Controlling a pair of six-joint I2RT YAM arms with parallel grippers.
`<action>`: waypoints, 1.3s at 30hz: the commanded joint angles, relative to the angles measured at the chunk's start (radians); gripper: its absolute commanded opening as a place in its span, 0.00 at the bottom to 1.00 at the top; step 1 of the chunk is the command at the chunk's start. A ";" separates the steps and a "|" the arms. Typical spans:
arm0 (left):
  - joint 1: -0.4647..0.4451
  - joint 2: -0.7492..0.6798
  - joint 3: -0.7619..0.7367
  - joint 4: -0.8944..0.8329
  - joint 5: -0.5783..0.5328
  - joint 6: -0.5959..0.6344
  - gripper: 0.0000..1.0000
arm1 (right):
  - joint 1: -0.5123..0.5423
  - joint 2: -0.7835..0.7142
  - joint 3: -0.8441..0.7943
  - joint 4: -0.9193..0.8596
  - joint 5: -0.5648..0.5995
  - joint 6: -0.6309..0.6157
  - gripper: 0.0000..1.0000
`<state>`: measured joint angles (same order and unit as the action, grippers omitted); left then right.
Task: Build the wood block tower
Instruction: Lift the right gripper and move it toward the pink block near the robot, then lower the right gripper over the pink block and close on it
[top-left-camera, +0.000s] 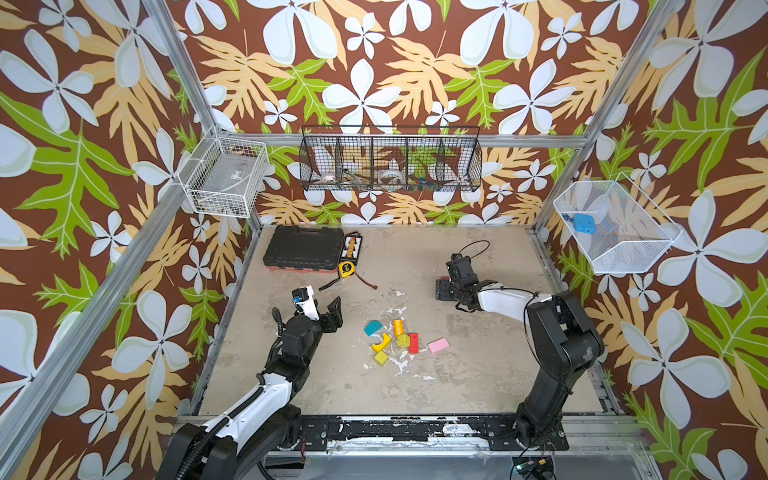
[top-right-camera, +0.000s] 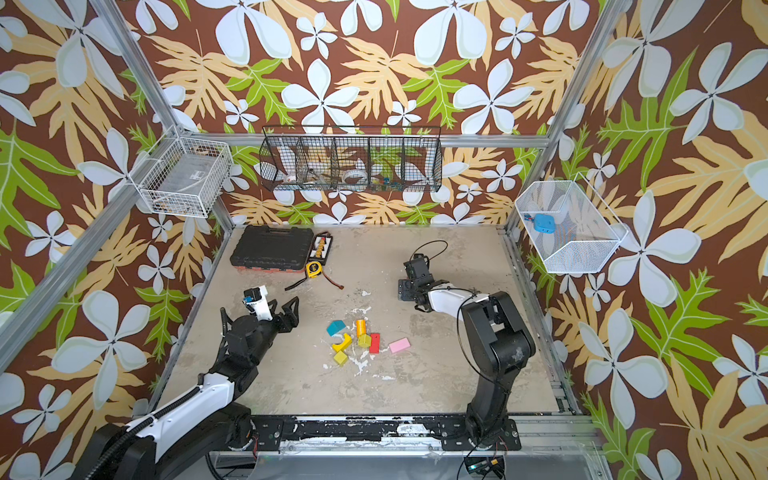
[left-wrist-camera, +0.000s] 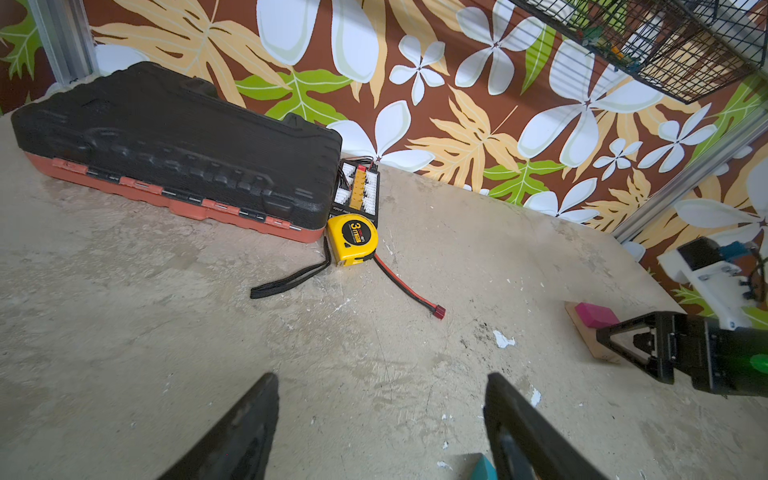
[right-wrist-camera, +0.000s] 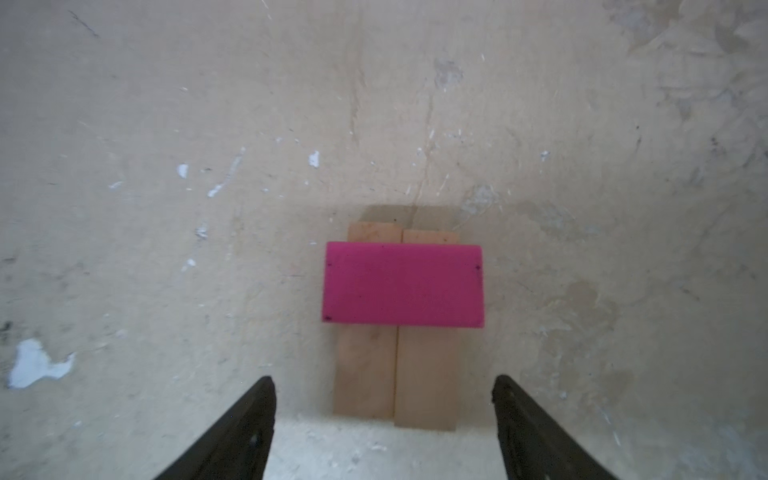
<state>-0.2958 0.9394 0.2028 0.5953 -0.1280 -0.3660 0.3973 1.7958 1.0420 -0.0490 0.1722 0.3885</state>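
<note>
While right pincer (right-wrist-camera: 382, 379) gapes, magenta block (right-wrist-camera: 403, 284) — across tan planks (right-wrist-camera: 365, 370).

One clear read: a big "3" on the round black label of the yellow tape measure (left-wrist-camera: 353, 240) on the worktop (left-wrist-camera: 166, 316). The smaller print beside it is too blurred to read, and so is the lettering on the black connector board (left-wrist-camera: 360, 190).

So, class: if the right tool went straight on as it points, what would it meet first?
Probably the magenta block lying across the two tan planks; depth is unclear, so the right tool might touch the planks' near ends first.
</note>
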 joint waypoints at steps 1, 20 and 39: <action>0.001 0.009 0.013 0.014 -0.015 -0.009 0.78 | 0.025 -0.060 -0.017 -0.017 0.055 0.018 0.84; -0.077 0.036 0.041 -0.044 -0.067 0.007 0.77 | 0.489 -0.641 -0.532 0.061 0.191 0.254 0.85; -0.083 0.024 0.038 -0.066 -0.081 -0.002 0.80 | 0.480 -0.670 -0.686 0.064 0.145 0.249 1.00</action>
<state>-0.3771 0.9634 0.2363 0.5282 -0.2016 -0.3653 0.8776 1.0897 0.3447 -0.0154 0.3286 0.6464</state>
